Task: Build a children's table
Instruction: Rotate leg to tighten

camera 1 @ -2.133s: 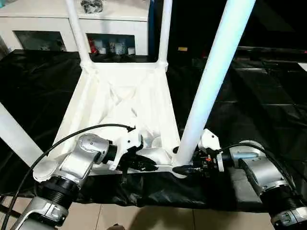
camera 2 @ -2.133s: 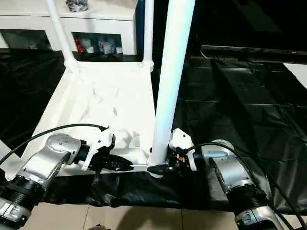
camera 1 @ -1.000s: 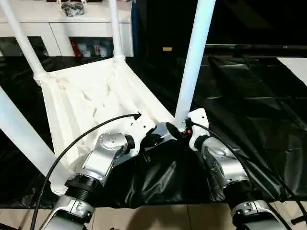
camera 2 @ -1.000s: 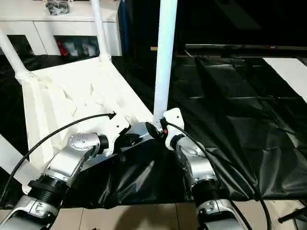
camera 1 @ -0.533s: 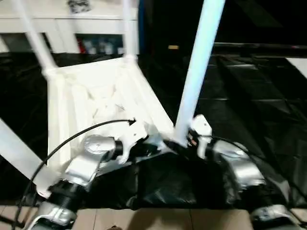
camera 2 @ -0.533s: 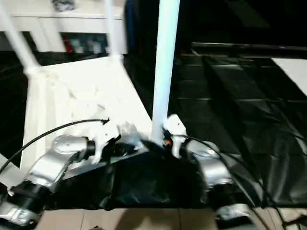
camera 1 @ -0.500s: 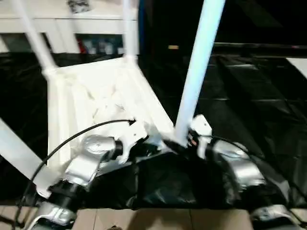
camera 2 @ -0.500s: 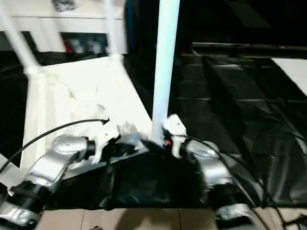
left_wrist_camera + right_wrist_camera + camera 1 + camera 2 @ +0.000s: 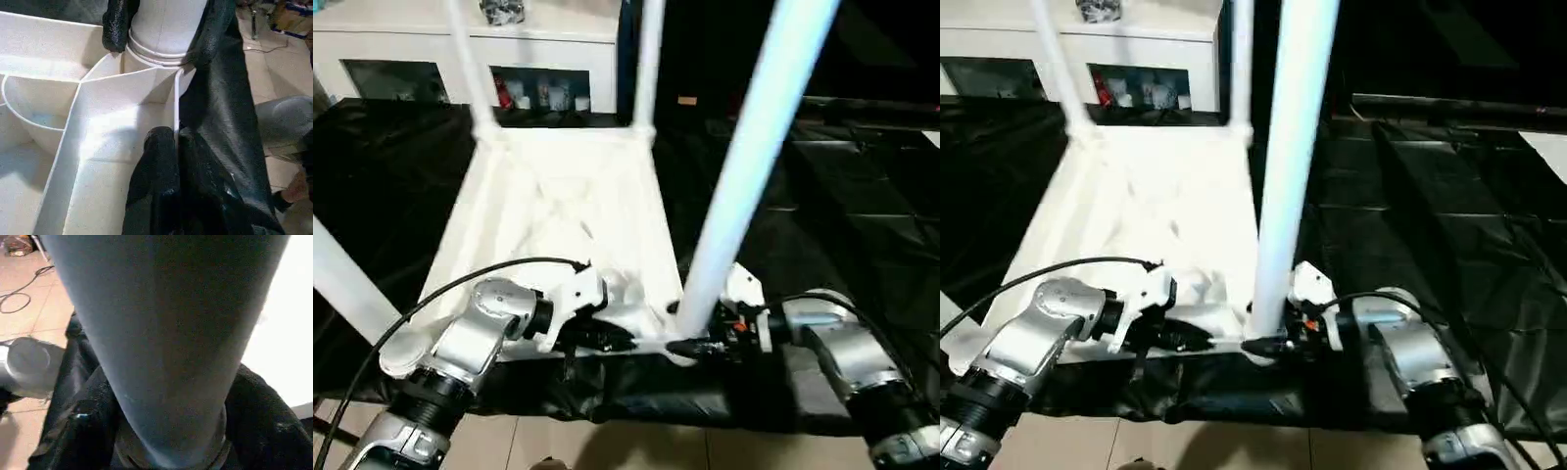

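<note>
The children's table lies upside down on the black sheet, its ribbed tabletop (image 9: 558,196) facing up. White legs stand in the corner sockets: two at the far corners (image 9: 649,59), one at the near left (image 9: 347,284) and one at the near right (image 9: 744,166). My left gripper (image 9: 622,341) is shut on the thin near rim (image 9: 175,98) of the tabletop, beside the near right corner. My right gripper (image 9: 680,345) closes on the base of the near right leg, a black finger (image 9: 83,426) pressed on each side.
A white cabinet (image 9: 411,49) with glass doors stands behind the table. The black sheet (image 9: 862,215) spreads wide to the right of the tabletop. The table's front edge runs just under my grippers, with tiled floor (image 9: 636,446) below.
A second ago the tabletop lay skewed to the table's front edge; now it sits square to it. My arms have spread apart with it. The right fingers have stayed on the leg.
</note>
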Controlling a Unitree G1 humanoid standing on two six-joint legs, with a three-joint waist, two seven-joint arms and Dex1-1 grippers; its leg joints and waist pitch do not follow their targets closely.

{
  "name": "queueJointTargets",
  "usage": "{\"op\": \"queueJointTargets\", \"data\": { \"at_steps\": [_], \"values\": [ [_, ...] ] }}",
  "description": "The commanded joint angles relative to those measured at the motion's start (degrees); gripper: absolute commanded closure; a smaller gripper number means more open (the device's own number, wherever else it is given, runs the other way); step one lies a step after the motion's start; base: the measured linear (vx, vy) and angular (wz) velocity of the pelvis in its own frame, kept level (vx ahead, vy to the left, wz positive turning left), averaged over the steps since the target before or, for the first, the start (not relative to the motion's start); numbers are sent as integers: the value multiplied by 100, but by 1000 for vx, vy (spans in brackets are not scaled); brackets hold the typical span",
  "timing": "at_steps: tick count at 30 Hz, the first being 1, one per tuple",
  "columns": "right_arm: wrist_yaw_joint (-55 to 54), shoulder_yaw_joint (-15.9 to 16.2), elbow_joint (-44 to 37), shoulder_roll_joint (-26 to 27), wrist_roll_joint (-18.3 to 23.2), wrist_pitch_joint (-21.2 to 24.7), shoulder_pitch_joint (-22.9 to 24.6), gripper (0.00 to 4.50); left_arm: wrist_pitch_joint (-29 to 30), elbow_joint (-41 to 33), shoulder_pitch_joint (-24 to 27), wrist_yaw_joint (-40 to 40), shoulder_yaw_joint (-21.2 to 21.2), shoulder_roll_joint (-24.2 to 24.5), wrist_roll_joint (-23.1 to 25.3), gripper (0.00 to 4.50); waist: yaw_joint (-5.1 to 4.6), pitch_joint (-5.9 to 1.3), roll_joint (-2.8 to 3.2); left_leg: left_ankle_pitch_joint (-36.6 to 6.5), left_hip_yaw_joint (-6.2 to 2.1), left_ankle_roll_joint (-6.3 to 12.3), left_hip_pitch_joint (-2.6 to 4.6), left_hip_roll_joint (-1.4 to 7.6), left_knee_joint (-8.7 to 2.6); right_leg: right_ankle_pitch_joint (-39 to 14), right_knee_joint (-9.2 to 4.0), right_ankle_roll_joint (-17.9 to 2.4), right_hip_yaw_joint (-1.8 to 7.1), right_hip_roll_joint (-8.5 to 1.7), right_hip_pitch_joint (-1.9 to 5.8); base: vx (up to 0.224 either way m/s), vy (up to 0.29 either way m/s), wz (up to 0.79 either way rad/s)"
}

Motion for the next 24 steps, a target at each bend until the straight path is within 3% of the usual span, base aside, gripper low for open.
{"op": "queueJointTargets", "data": {
  "at_steps": [1, 9, 11, 14, 16, 18, 19, 21, 24],
  "values": [
    [423, 424, -174, 74, -21, 76, 98, 186, -103, -95, -111, 3, -103, -118, -98, 450, -16, -290, -25, -1395, 9, 266, 6, 126, -373, -1496, -392, -1136, 211, -243, 260, 0, 0, 0],
    [30, 377, -181, 249, -48, -48, 261, 193, -169, -63, -92, 280, 16, -285, -105, 450, -19, -292, -21, -1423, 12, 256, 16, 124, -370, -1412, -391, -1184, 206, -234, 256, 0, 0, 0],
    [-653, 142, -20, 558, -91, -215, 291, 193, -191, 13, -137, 707, 130, -495, -94, 450, -24, -270, -29, -1511, 10, 210, 16, 121, -385, -1645, -423, -1117, 215, -249, 240, 0, 0, 0],
    [-1596, -141, 216, 944, -168, -173, 264, 194, -185, 185, -222, 1300, 225, -785, 33, 450, -71, -253, -58, -1800, -22, 73, 34, 99, -412, -2448, -507, -834, 196, -266, 227, 0, 0, 0],
    [-2477, -338, 511, 1260, -310, -119, 170, 194, -105, 302, -283, 1725, 203, -1021, 187, 450, -151, -227, -47, -2017, -50, -34, 53, 75, -421, -3069, -577, -611, 167, -276, 192, -26, -1, -2],
    [-3252, -446, 732, 1526, -465, 45, 39, 194, 68, 355, -337, 2085, 146, -1258, 314, 450, -220, -223, -39, -2105, -78, -65, 20, 65, -433, -3354, -609, -436, 140, -271, 206, -26, -1, -2],
    [-3513, -480, 805, 1625, -513, 124, -15, 194, 126, 376, -360, 2213, 120, -1343, 360, 450, -253, -210, -38, -2185, -84, -69, 28, 48, -424, -3583, -656, -343, 124, -275, 177, 0, 0, 0],
    [-3977, -540, 909, 1820, -596, 225, -112, 194, 204, 424, -403, 2411, 60, -1495, 443, 450, -292, -224, -34, -2238, -95, -66, 47, 37, -410, -3676, -689, -291, 113, -278, 159, 0, 0, 0],
    [-4320, -579, 941, 2189, -635, 288, -238, 194, 265, 457, -440, 2568, -33, -1755, 536, 450, -339, -240, -21, -2212, -101, 1, 24, 56, -437, -3269, -666, -385, 113, -255, 173, 0, 0, 0]
  ]
}}
